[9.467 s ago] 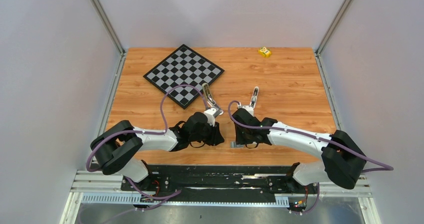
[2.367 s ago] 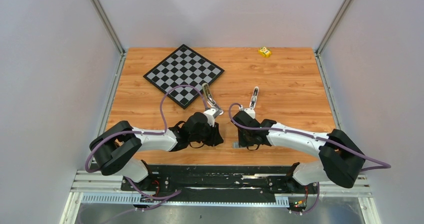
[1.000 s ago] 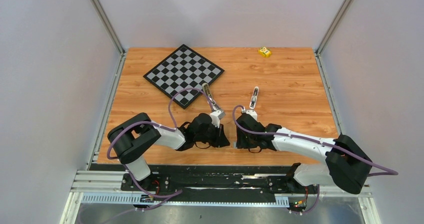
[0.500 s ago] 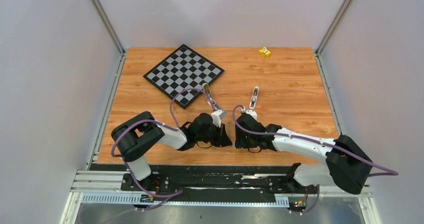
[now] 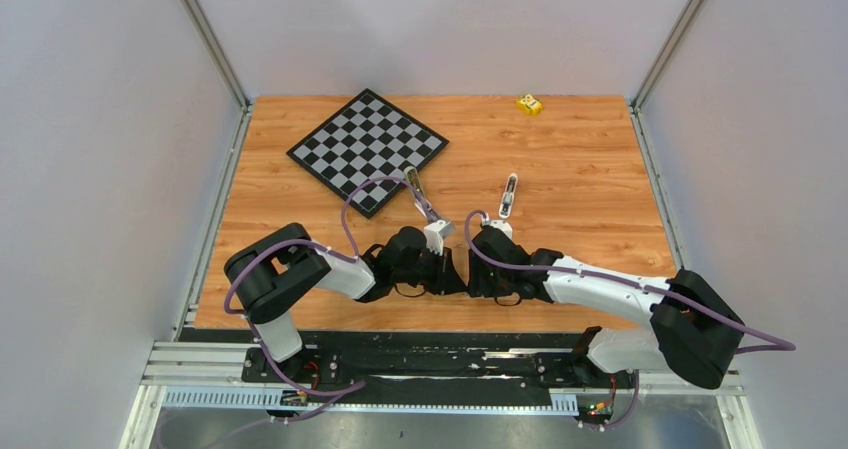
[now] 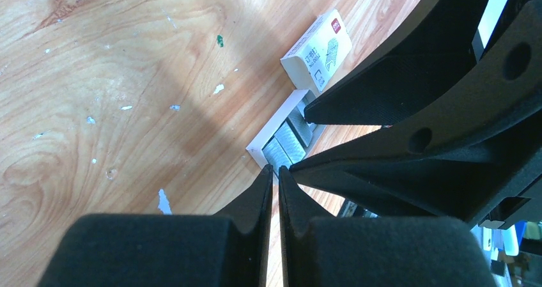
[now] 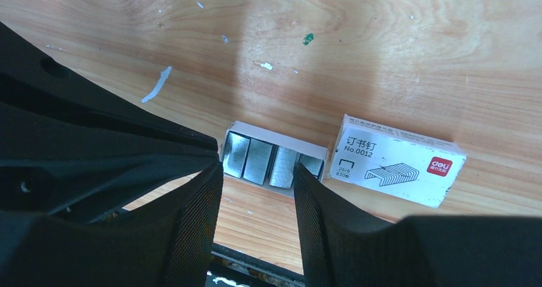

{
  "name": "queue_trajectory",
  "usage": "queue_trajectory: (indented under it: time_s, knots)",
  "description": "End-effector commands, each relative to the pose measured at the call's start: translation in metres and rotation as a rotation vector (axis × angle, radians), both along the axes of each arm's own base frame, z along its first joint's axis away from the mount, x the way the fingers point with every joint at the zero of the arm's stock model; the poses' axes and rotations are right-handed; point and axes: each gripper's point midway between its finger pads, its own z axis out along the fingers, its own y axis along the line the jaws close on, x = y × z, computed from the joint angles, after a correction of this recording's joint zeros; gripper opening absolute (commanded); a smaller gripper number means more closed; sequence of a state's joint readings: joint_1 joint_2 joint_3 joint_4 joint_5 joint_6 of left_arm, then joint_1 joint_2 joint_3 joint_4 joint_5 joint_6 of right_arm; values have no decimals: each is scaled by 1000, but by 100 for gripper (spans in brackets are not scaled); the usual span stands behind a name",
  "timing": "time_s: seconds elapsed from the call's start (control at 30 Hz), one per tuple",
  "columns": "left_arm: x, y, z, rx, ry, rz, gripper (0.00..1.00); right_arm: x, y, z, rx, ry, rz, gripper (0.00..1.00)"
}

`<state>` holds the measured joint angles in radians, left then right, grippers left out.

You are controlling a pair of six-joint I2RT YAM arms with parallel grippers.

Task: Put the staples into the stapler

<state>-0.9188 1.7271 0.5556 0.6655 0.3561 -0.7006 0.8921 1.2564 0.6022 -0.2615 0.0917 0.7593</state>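
Top camera high, rear, facing down table [image 5: 580,159]; wrist cameras close, both on staples [image 7: 259,161].

Staples [image 7: 265,161] lie in an open tray [image 7: 275,137] at the table's [image 5: 580,169] front edge, where the left gripper [image 6: 276,178] and right gripper [image 7: 259,172] meet, with a box [image 7: 396,161] just beside one end of the tray; the stapler [image 5: 418,191] lies behind them, next to the chessboard [image 5: 367,149] at far left, and a block [image 5: 529,104] sits at the far edge, right of the middle.

Grey staples [image 7: 271,162] side by side; stapler [image 5: 420,197] apart.
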Motion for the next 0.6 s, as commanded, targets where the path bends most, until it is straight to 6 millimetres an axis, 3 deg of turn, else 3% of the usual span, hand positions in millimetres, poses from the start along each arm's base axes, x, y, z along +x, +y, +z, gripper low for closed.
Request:
queue_trajectory:
  time_s: [0.0,0.3,0.57]
  knots:
    - [2,-8,5,-25,-16,-11,8,-2,-2,-5,-3,20,-2,49]
    - [1,-7,-1,-10,-12,-16,8,0,1,-1,14,13,2,49]
    - [1,-7,1,-11,-14,-18,8,6,9,16,89,-53,12,49]
